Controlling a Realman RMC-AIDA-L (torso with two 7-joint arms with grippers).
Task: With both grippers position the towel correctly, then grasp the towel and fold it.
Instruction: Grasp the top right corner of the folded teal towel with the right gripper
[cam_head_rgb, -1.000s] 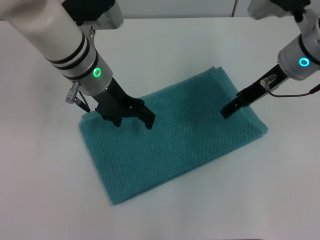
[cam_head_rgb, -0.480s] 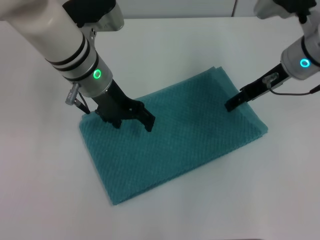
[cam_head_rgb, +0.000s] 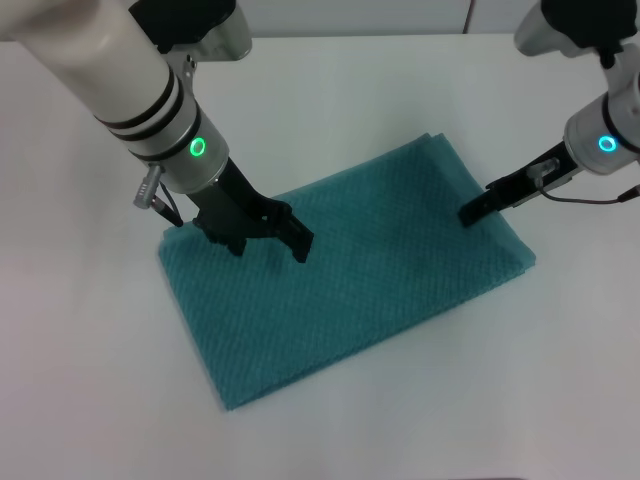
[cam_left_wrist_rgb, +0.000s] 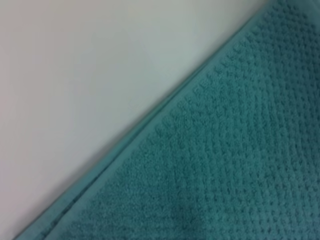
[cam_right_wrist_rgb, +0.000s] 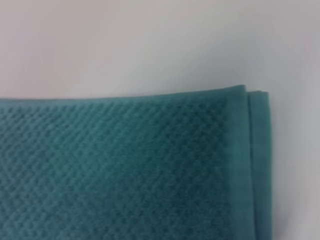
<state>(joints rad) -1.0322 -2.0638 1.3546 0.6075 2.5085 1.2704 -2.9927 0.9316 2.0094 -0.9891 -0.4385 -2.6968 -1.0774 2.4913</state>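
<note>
Two tools hover over the towel: left tool open, right tool I cannot tell. Soft, limp cloth; probably best gripped at corners.

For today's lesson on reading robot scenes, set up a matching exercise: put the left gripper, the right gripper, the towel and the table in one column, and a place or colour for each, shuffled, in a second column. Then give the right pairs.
Column one:
1. left gripper
2. right gripper
3. towel
4. table

Column two:
A. plain white, under everything
B. teal, lying flat with a waffle weave
C. over the towel's left end, on the arm with a green ring
D. at the towel's right end, on the arm with a blue-green ring

Pairs: 1-C, 2-D, 3-B, 4-A
</note>
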